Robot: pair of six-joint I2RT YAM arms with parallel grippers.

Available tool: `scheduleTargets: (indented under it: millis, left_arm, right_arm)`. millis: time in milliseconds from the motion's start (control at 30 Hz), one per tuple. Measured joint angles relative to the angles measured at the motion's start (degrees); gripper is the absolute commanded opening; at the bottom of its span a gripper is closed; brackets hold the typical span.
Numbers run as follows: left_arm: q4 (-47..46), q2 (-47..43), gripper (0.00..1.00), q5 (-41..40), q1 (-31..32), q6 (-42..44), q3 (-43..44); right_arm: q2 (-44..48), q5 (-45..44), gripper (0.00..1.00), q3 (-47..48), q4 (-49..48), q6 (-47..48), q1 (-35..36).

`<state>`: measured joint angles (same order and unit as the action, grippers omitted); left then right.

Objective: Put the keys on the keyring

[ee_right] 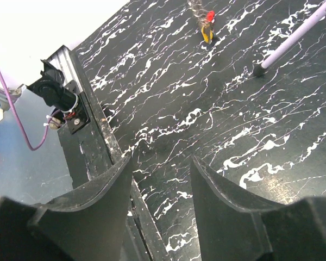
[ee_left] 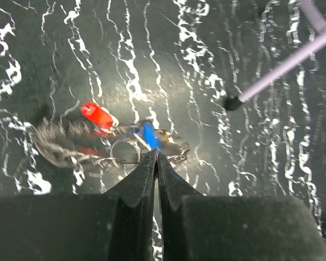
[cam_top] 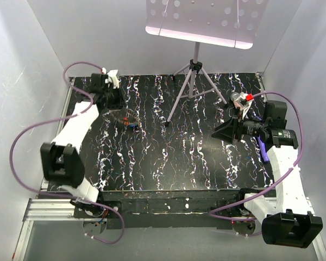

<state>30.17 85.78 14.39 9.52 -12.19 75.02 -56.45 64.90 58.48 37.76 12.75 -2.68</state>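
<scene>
In the left wrist view my left gripper [ee_left: 155,155] is shut, its tips pinching the chain, with a blue-headed key [ee_left: 148,134] hanging below. The keyring [ee_left: 124,150], a round metal ring, hangs just left of the tips. A red-headed key [ee_left: 96,115] [cam_top: 125,117] hangs further left, and a yellowish key [ee_left: 164,135] hangs right of the blue one. The cluster [cam_top: 131,124] sits at the left gripper in the top view. My right gripper [cam_top: 224,130] is open and empty, hovering far to the right [ee_right: 160,174]. Red and yellow key heads [ee_right: 207,24] show far off.
A purple tripod stands mid-table, one foot [cam_top: 167,124] near the keys [ee_left: 231,102]. A tangled chain [ee_left: 54,147] hangs left of the ring. A speckled tube and a purple stick [cam_top: 263,149] lie by the right arm. The table's front rail [ee_right: 106,147] is below the right gripper.
</scene>
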Motion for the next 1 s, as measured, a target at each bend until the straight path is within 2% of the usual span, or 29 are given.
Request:
scheduleTargets:
  millis: [100, 167, 300, 333, 367, 433, 500, 533, 667, 700, 733, 833, 1000]
  left_arm:
    - [5.57, 11.96, 0.02, -1.01, -0.04, 4.0, 11.8]
    - [6.97, 17.97, 0.18, -0.48, -0.04, 5.01, 17.07]
    - [8.83, 26.38, 0.28, 1.73, -0.04, 4.24, 23.8]
    - [8.44, 26.86, 0.33, 1.7, -0.04, 3.69, 24.13]
    - [7.85, 26.62, 0.45, 1.57, -0.04, 3.3, 23.76]
    - [3.52, 22.53, 0.77, 0.61, -0.02, 2.64, 19.63]
    - [-2.71, 13.4, 0.94, -1.57, 0.0, 1.68, 11.47]
    - [-5.16, 7.5, 0.97, -2.45, -0.02, 1.38, 7.5]
    - [-15.43, -17.09, 0.98, -1.42, -1.92, -1.25, -3.82]
    - [-17.2, -22.25, 0.98, 0.02, -2.82, -2.12, -5.53]
    - [-18.6, -27.19, 0.98, 1.31, -3.82, -3.04, -7.1]
    - [-18.88, -37.33, 0.98, 5.27, -4.9, -4.87, -9.84]
    - [-11.39, -42.77, 0.98, 8.52, -4.79, -6.91, -14.58]
  right_arm:
    - [1.11, 0.31, 0.55, -1.2, -1.2, -0.81, -1.11]
    - [1.79, 0.79, 0.55, -1.97, -2.14, -1.16, -1.7]
    - [2.67, 1.42, 0.55, -2.91, -2.64, -1.9, -2.69]
    - [2.8, 1.53, 0.55, -3.08, -2.71, -1.97, -2.91]
    - [2.91, 1.55, 0.55, -3.13, -2.73, -2.03, -3.06]
    - [3.15, 1.64, 0.55, -3.13, -2.78, -1.99, -3.32]
    - [3.54, 1.64, 0.55, -3.15, -2.78, -1.84, -3.56]
    - [3.72, 1.62, 0.55, -3.15, -2.78, -1.73, -3.67]
    - [4.13, 1.03, 0.55, -3.17, -2.4, -0.55, -4.28]
    - [4.13, 0.81, 1.0, -3.17, -2.08, -0.33, -4.46]
    - [4.13, 0.48, 0.58, -3.17, -1.7, -0.13, -4.61]
    - [4.13, -0.76, 0.61, -2.71, -0.28, 0.55, -5.4]
    - [4.31, -5.18, 0.69, 1.38, 3.37, 0.85, -6.47]
